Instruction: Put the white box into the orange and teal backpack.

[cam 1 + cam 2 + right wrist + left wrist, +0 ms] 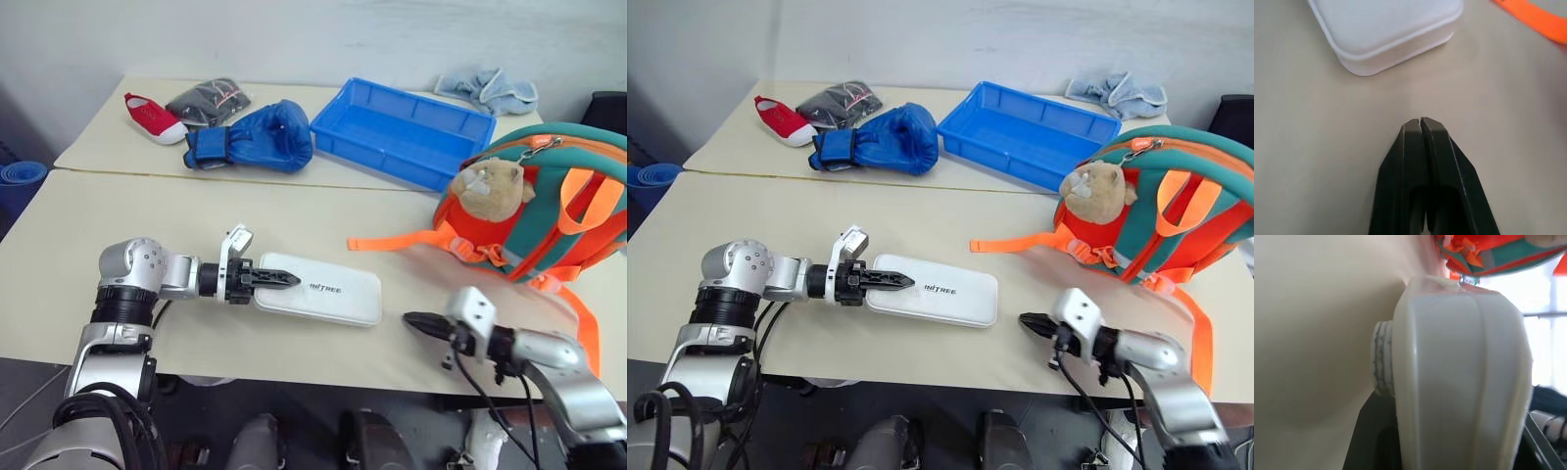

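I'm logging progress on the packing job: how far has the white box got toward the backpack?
Nothing is packed yet. The white box is tilted, with the left hand clamped on its raised near end. The right hand is shut and empty, short of the box. Lifting it into the orange and teal backpack remains.

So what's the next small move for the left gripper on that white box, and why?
Probably lift the white box slightly higher. The left gripper is clamped on the box's near end, which is already raised, and the backpack stands off to the right. The right gripper is shut, clear of the box.
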`<state>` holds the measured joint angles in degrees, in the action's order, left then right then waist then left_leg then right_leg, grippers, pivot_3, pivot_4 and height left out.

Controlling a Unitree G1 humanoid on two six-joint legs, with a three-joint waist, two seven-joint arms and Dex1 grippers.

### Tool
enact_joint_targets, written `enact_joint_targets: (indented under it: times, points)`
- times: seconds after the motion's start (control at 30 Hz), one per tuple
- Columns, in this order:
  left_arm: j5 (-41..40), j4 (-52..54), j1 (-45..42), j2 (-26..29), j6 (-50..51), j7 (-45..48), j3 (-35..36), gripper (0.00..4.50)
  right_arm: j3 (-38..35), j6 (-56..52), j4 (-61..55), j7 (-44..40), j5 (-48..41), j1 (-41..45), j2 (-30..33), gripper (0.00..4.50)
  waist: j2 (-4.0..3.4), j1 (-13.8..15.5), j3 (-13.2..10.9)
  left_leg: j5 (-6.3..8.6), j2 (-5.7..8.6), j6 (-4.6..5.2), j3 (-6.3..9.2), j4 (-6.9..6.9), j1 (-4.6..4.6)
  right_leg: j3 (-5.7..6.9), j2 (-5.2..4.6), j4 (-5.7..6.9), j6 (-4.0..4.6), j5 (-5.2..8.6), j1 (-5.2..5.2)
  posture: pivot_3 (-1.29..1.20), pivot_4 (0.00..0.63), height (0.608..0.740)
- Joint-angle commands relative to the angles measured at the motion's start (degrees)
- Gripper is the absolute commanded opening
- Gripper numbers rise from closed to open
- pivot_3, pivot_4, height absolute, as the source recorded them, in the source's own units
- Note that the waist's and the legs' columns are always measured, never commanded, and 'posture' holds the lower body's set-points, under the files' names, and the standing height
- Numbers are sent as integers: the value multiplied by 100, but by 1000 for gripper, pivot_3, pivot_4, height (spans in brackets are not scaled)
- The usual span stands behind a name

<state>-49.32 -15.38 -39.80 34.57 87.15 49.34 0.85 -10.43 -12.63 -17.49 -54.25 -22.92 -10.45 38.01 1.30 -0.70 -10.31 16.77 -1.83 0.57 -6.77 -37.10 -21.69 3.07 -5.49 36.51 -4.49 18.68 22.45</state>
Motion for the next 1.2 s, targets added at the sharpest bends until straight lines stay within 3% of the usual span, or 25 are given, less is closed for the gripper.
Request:
enact_joint_targets:
  times: [0.03, 0.2, 0.37, 0.63, 0.8, 1.0, 1.2]
  points:
    - [3, 1205, 524, 138, -1769, 1181, 170, 1253, -1038, -225, -867, 256, -749, -730, -122, 1218, -6, 7, -3, 3, 0, -7, 0, 3, 2, -2, 0, -1, 1, 1, 0, 0, 150, 740]
    - [665, 1582, 1106, 169, -4070, 2310, 39, 1253, -2431, 198, -765, 465, -769, -1925, -446, 2857, -6, 77, -3, 14, 0, -23, -2, 5, 6, -1, -2, -7, 7, 4, -4, 0, 150, 740]
    - [1052, 1591, 1177, 135, -5082, 2810, -138, 1253, -3172, 433, -332, 740, -910, -1677, -425, 4474, -8, 31, -4, 25, 4, -3, -4, 7, 5, -8, -10, -25, 2, 0, -10, 0, 150, 740]
    - [1430, 1271, 988, 31, -5512, 2864, -360, 1253, -2382, 47, 750, 26, -1009, 304, 816, 4474, -19, -76, -11, 13, -1, 37, -6, 13, 3, -6, -2, -25, 1, 0, -5, 0, 150, 740]
    - [1318, 1317, 1067, 78, -5326, 2679, -132, 1253, -1361, -268, 1440, -114, -858, 1849, 987, 4474, -21, -89, -12, 10, -2, 36, -7, -4, -5, -4, 1, -12, 1, 0, 2, 0, 150, 740]
    - [1036, 1417, 1283, 211, -5037, 2376, 417, 1253, -884, -225, 1679, -130, -923, 2678, 588, 2462, -21, -85, -13, 7, -2, 34, -6, -4, -11, -1, 0, -8, 1, 0, 8, 0, 150, 740]
    - [728, 1131, 1438, 312, -4706, 1932, 1217, 1253, -356, -627, 739, -78, -1306, 2815, 94, 492, -21, -101, -13, 6, -4, 35, 0, -13, -24, 3, -2, -5, -3, -2, 14, 0, 150, 740]
